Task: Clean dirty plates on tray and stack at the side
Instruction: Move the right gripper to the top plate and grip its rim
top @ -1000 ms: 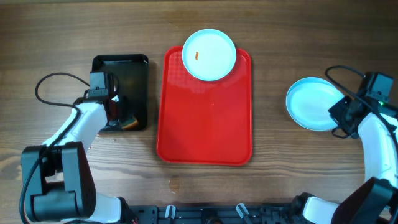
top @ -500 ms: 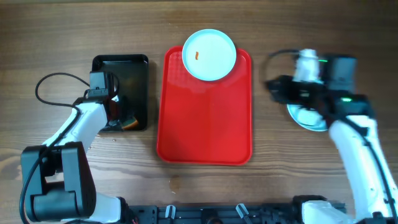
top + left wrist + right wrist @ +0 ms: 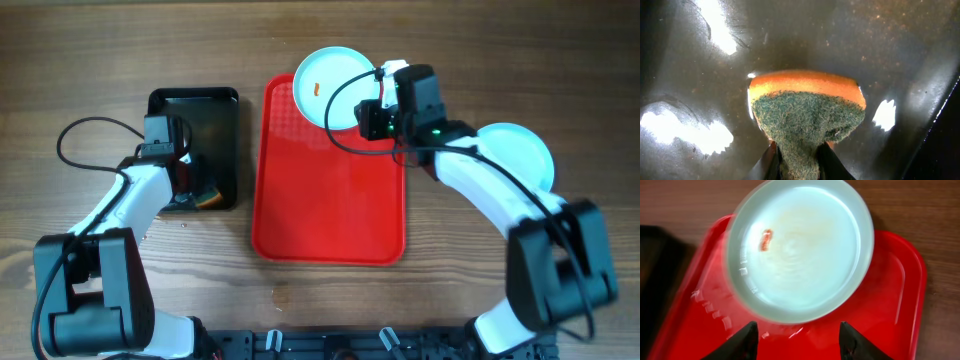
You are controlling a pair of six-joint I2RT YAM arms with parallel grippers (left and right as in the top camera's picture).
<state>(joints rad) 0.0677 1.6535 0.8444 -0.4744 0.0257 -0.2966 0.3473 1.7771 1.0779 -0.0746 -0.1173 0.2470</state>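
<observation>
One smeared plate noted at far end of tray, near parted right fingers; left fingers clenched on sponge.

Smeared plate on red tray

The left arm and right arm wear smooth white rounded shells between black joints. Each has a bulky black base segment. A thin black cable loops at each wrist. A green light glows on the right wrist. The right pincer has black, tapered fingertips.
</observation>
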